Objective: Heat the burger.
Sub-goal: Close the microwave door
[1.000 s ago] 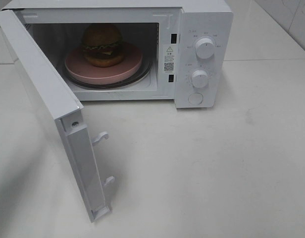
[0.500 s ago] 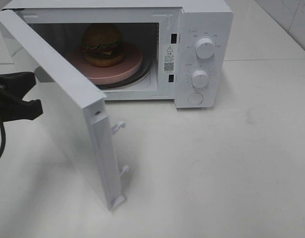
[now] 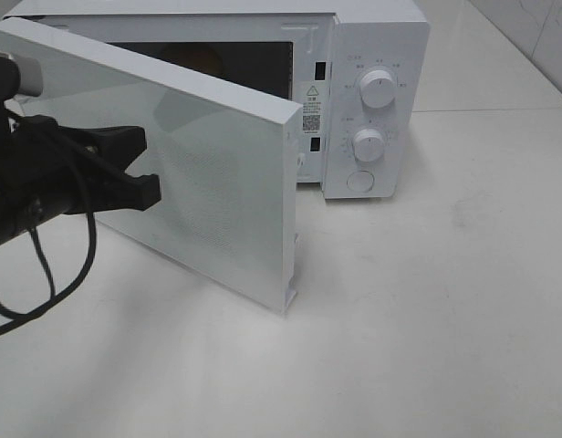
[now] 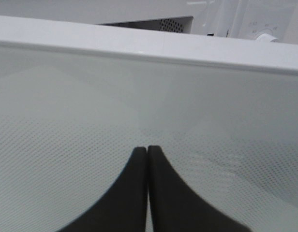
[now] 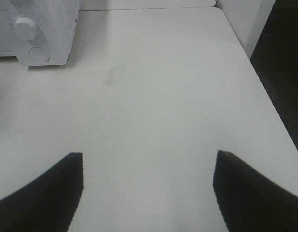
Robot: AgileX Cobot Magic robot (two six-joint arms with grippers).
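One white table (image 3: 427, 319) carries everything; most of it is bare. Single white microwave (image 3: 336, 27) sits at the far edge, hinge on the left, control panel on the right. Its door (image 3: 217, 182) stands partly open, angled across the cavity mouth, latch edge close to the panel but not seated. Left gripper (image 4: 147, 149) is clenched, fingers pressed together with nothing between them, tips right against the door's dotted outer glass; the high view shows it at the hinge-side half of the door. Right gripper (image 5: 148, 154) is released, fingers spread wide over bare tabletop, well apart from the oven, holding nothing. Cavity contents: the burger (image 3: 197, 57) is inside, toward the back, only a sliver of brown bun showing in the dark gap above the door's top edge; the door hides the rest of the cavity. Panel has an upper knob (image 3: 379, 88), a lower knob (image 3: 368, 143) and a round button (image 3: 360, 181) below them, all untouched.
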